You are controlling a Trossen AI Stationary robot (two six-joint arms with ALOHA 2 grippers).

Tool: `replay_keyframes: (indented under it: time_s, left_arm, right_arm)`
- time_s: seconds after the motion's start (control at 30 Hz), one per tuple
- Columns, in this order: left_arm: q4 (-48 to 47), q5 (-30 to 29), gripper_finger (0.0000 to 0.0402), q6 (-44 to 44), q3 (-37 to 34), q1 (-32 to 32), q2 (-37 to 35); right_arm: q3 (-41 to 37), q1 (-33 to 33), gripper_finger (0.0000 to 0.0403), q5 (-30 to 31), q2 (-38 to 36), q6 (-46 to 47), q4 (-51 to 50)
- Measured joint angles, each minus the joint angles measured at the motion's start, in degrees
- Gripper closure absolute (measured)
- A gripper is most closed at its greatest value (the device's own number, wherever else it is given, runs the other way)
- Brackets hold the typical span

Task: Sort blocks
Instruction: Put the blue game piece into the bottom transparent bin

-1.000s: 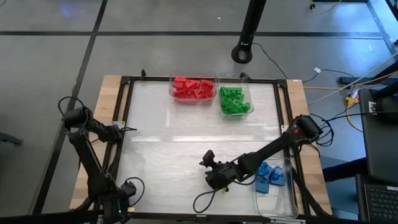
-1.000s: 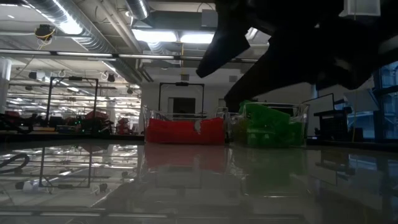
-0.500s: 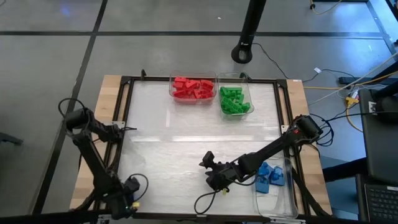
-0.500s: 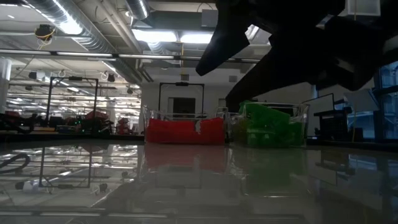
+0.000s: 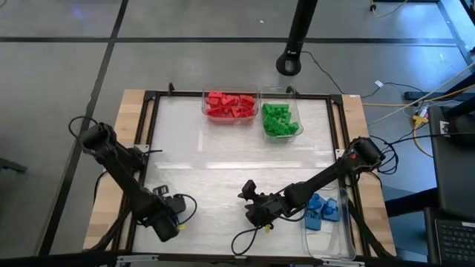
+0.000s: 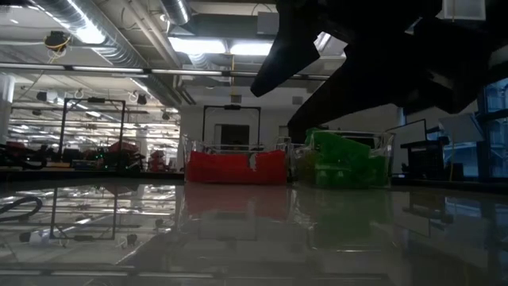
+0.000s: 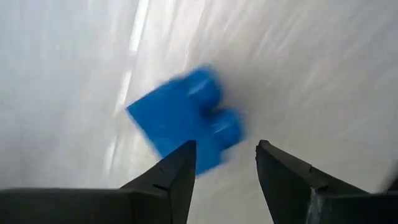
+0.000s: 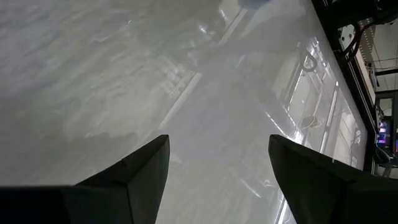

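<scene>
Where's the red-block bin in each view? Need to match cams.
High: red-block bin at the table's far edge, left of the green-block bin.
Low: centre, green bin to its right.
Left wrist: not in it.
Right wrist: not in it.
Shared landmark: the green-block bin.

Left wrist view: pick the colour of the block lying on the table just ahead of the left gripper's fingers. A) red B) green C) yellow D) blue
D: the block in front of the left gripper is blue, lying on the white table just beyond the open fingers and not held.
</scene>
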Motion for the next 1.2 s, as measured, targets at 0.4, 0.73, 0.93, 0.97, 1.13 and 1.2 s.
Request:
replay_keyframes:
  time_s: [0.4,0.73,0.93,0.97,1.13,1.2]
  left_arm:
    - [0.41,-13.42,0.0247,12.20,1.84,-0.74,-3.74]
    - [-0.20,-13.41,0.0246,15.35,1.86,2.13,-3.76]
    - [-2.83,-13.49,0.0246,13.82,1.89,2.13,-3.79]
    - [-2.91,-13.98,0.0246,13.35,1.89,2.13,-3.79]
    - [-2.46,-14.91,0.0246,11.85,1.91,2.13,-3.81]
    - [-2.39,-14.89,0.0246,14.10,1.91,2.13,-3.81]
  right_arm:
    - [0.00,0.01,0.0130,0.00,-0.02,1.85,-0.02]
    - [0.00,0.01,0.0130,0.00,-0.02,2.78,-0.09]
    - [0.00,0.01,0.0130,-0.02,-0.02,2.78,-0.09]
    - [0.00,0.01,0.0130,-0.02,-0.02,2.78,-0.09]
    - [0.00,0.02,0.0130,-0.02,-0.02,2.77,-0.09]
    - [0.00,0.03,0.0130,-0.02,-0.02,2.77,-0.09]
